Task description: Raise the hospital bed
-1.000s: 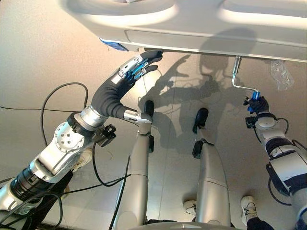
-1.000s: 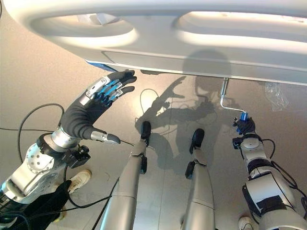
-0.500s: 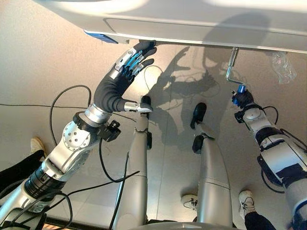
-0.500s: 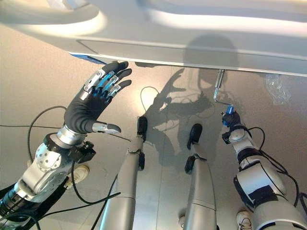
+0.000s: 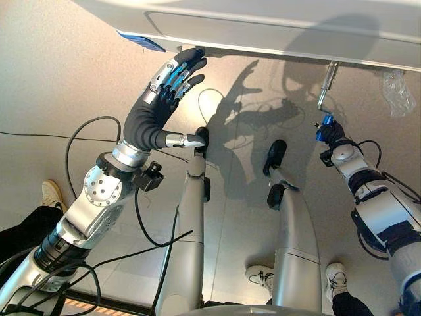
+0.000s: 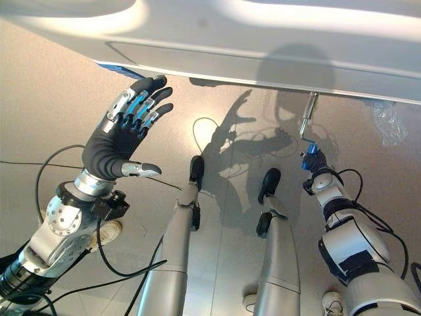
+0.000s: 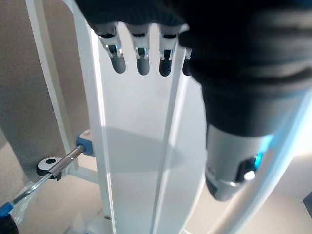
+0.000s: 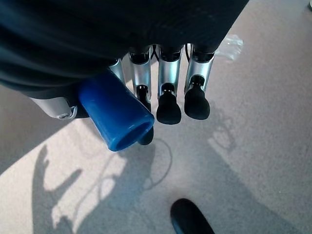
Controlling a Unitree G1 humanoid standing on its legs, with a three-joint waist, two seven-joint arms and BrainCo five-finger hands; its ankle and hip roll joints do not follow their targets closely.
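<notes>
The white hospital bed footboard (image 5: 263, 33) spans the far side of the eye views. A silver crank rod (image 5: 327, 82) hangs from under its right part and ends in a blue grip (image 6: 310, 158). My right hand (image 5: 334, 137) is shut on that grip; the right wrist view shows the blue grip (image 8: 117, 119) lying in the palm beside the curled fingers (image 8: 168, 105). My left hand (image 5: 154, 112) is raised with straight fingers, open, its tips close under the footboard's lower edge near a blue label (image 5: 141, 41). The left wrist view looks past my fingers (image 7: 141, 58) along the white board (image 7: 131, 146) to the crank (image 7: 58, 165).
A crumpled clear plastic bag (image 5: 398, 92) lies on the floor right of the crank. A person's light shoe (image 5: 51, 194) and dark trouser leg (image 5: 20, 230) are at the lower left, and another shoe (image 5: 339, 280) at the lower right.
My right hand has swung the blue grip leftward and down, so the crank rod now looks nearly straight. The left hand stays open by the footboard. The camera shifted a little.
</notes>
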